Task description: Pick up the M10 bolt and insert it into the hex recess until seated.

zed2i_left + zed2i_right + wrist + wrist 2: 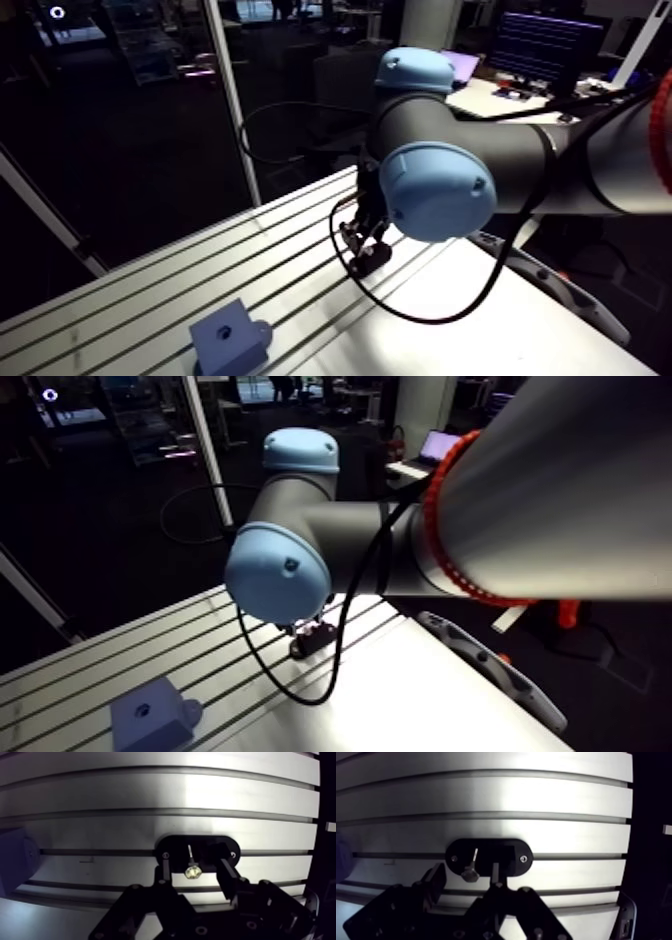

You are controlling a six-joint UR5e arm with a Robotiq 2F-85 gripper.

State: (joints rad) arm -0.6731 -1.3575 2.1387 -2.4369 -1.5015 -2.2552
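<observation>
Low over the slotted aluminium table, pointing down: the gripper, under the arm's dark links and light-blue joint caps. Holds its two fingers apart, clamped on nothing. Brackets the M10 bolt, one finger on each side, with a strip of dark plate visible between each finger and the metal, so touching it on neither side.

Between those fingers: the bolt, on a black oval plate. Hex head toward the gripper's body, bright under the light; slim shank pointing ahead, away from it. Hard to tell whether flat on the plate or tilted up at one end.

As for the plate: straddles one dark slot of the table, lengthwise along it, with a small screw near each rounded end.

Near and to the left in the arm view, close to the table's near edge: a blue block, with one small dark hole in its upper face and a rounded paler piece against its right side. Stands well apart from the gripper and the plate, both farther off and to the right. In the wrist view, shows only as a blue corner off to one side, beyond the plate's end. Impossible to tell from here whether that hole is hex-shaped.
</observation>
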